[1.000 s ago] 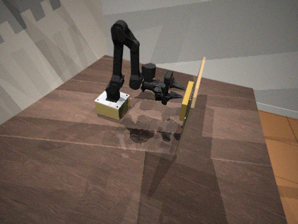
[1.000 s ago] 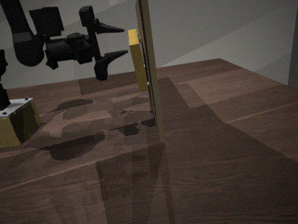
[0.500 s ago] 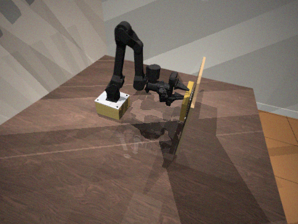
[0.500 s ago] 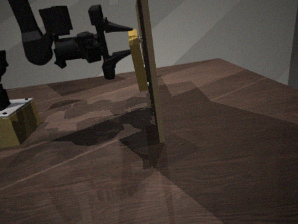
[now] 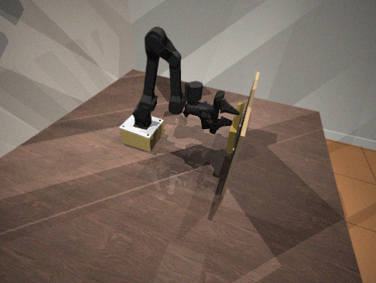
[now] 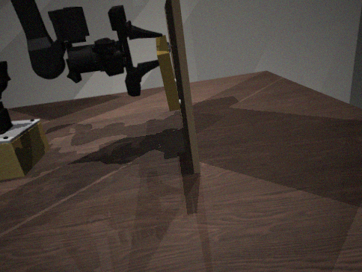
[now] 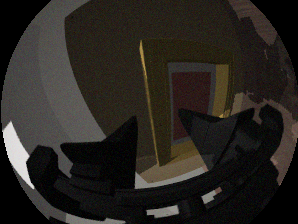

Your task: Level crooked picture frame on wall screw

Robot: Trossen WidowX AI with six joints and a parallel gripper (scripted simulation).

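Note:
The yellow picture frame [image 5: 231, 141] [image 6: 169, 84] [image 7: 159, 95] hangs close in front of the upright board. Its dark red picture [image 7: 192, 97] shows in the wrist view, which is turned on its side. My gripper [image 5: 235, 118] [image 6: 160, 49] [image 7: 157, 115] is open, with one finger above the other, at the upper part of the frame. In the wrist view the fingertips lie on either side of the frame's top bar, with gaps that look small. Contact cannot be told. The bar looks slanted there, but the true tilt is hard to judge. The screw and notched strip are hidden.
The tall thin board [image 5: 254, 85] [image 6: 188, 101] [image 7: 95, 60] stands upright behind the frame, seen almost edge-on in the top and exterior views. The arm's base sits on a yellow block [image 5: 134, 141] [image 6: 9, 161] with a white plate. All stand over a brown wooden table [image 5: 116, 218] [image 6: 112, 224].

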